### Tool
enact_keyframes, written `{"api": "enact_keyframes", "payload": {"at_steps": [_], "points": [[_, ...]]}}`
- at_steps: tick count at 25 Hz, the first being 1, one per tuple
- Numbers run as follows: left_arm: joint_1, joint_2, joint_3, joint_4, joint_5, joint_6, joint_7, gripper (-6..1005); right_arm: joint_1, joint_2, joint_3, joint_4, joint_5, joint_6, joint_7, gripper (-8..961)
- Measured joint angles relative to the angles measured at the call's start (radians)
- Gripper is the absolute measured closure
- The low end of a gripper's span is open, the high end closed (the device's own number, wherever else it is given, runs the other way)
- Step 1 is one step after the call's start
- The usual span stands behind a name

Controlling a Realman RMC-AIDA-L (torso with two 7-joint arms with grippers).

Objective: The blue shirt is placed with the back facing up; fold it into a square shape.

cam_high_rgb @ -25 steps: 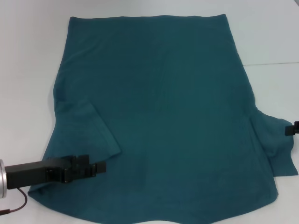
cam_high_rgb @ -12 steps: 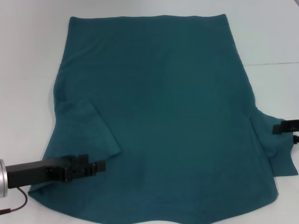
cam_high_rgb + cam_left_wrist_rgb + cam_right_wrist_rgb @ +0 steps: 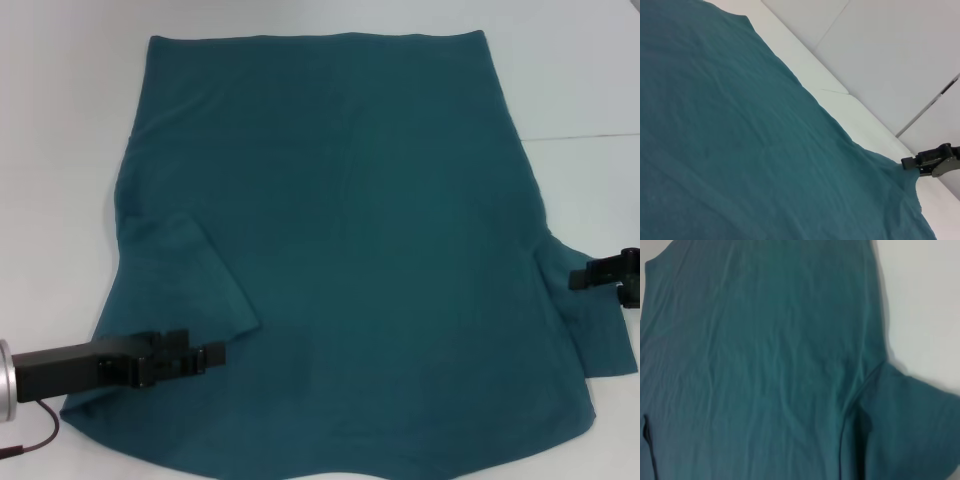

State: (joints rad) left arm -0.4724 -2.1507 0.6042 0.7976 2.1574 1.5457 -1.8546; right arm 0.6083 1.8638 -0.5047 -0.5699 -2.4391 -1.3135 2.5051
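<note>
The blue shirt [image 3: 360,230] lies spread flat across the white table and fills most of the head view. Its left sleeve [image 3: 185,280] is folded inward onto the body. My left gripper [image 3: 215,355] reaches in from the lower left, low over the shirt just below that folded sleeve. The right sleeve [image 3: 595,330] still sticks out sideways, and my right gripper [image 3: 578,279] comes in from the right edge over its upper part. In the left wrist view the shirt [image 3: 740,140] stretches away toward the right gripper [image 3: 905,162]. In the right wrist view I see the shirt [image 3: 765,365] and right sleeve [image 3: 910,425].
The white table [image 3: 60,150] shows bare around the shirt on the left, top and right. A thin seam [image 3: 590,136] runs across the table at the right. A red cable [image 3: 35,445] hangs by my left arm at the lower left corner.
My right gripper has moved leftward from the picture's right edge over the right sleeve. The left arm and the shirt have stayed nearly still.
</note>
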Motion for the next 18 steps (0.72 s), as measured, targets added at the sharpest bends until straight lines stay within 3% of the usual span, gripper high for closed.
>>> {"api": "enact_keyframes", "payload": {"at_steps": [11,14,18], "points": [[-0.001,0.000,0.000,0.000,-0.002,-0.004,0.000,140,-0.002,-0.004,0.000,0.001,0.000,-0.006,0.000,737],[-0.001,0.000,0.000,0.000,-0.002,-0.007,0.000,139,-0.001,-0.004,0.000,0.001,0.000,-0.006,0.000,930],[-0.001,0.000,-0.001,0.000,-0.001,-0.007,0.000,139,0.000,-0.010,0.000,-0.007,-0.003,-0.004,-0.001,930]]}}
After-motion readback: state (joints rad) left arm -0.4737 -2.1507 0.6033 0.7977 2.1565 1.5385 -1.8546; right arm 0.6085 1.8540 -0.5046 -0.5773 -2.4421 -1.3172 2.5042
